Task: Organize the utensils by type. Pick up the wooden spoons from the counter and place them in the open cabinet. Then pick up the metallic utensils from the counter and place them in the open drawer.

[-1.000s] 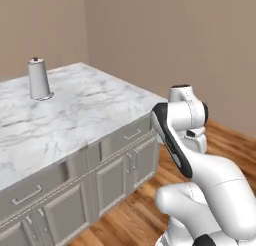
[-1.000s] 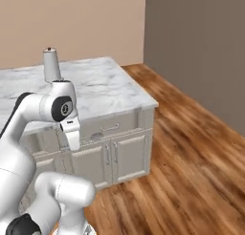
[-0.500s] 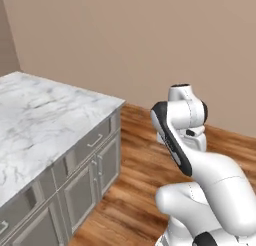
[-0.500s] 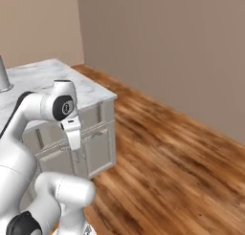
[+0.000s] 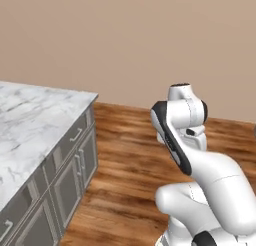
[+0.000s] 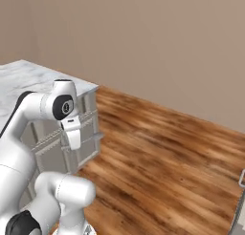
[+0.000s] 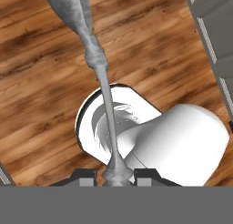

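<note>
My gripper is shut on a small silver spoon, one of the metallic utensils. Its thin end is pinched between the fingertips. The rest of it runs up the hand view, widening toward the top, over wooden floor and my own base. The arm is folded close to its base in both base views. The white marble counter lies at the left, with nothing on the part that shows, and its corner sits behind my arm.
Light grey panelled cabinet fronts run under the counter, and more grey fronts cross the hand view's upper right. Brown wooden floor spreads to a plain beige wall. A grey edge shows at the far lower right.
The whole picture has shifted as the base turns: the counter has slid left and more floor and wall show. The arm's pose and its grip on the spoon look unchanged.
</note>
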Robot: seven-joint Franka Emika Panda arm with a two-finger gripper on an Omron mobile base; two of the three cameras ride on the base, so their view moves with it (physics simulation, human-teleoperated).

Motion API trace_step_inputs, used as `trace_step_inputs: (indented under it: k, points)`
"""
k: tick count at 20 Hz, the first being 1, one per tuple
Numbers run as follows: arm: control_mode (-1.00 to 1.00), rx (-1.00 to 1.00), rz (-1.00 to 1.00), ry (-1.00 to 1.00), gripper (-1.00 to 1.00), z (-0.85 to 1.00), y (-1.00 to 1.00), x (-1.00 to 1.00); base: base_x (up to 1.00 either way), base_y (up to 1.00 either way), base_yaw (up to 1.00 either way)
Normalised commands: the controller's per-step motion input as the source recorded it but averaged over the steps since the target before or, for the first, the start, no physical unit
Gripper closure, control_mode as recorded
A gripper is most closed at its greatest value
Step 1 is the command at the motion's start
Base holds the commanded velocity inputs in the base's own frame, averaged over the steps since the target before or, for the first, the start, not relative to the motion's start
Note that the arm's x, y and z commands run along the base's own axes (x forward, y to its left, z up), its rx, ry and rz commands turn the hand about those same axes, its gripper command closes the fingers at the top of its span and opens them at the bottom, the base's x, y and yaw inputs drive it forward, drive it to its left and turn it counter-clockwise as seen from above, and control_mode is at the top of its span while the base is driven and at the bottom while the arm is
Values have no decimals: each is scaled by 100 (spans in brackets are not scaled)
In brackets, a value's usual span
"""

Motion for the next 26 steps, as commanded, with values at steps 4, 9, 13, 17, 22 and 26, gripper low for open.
trace_step_inputs:
  k: [4,9,13,17,22,26]
  points:
    - [100,0,0,0,100,0,0,0,-60,2,-28]
    - [100,0,0,0,100,0,0,0,-67,-10,-18]
    - [100,0,0,0,100,0,0,0,-63,-42,-9]
    - [100,0,0,0,100,0,0,0,-44,-65,-6]
    - [100,0,0,0,100,0,0,0,-31,-81,-5]
    - [100,0,0,0,100,0,0,0,-18,-80,-2]
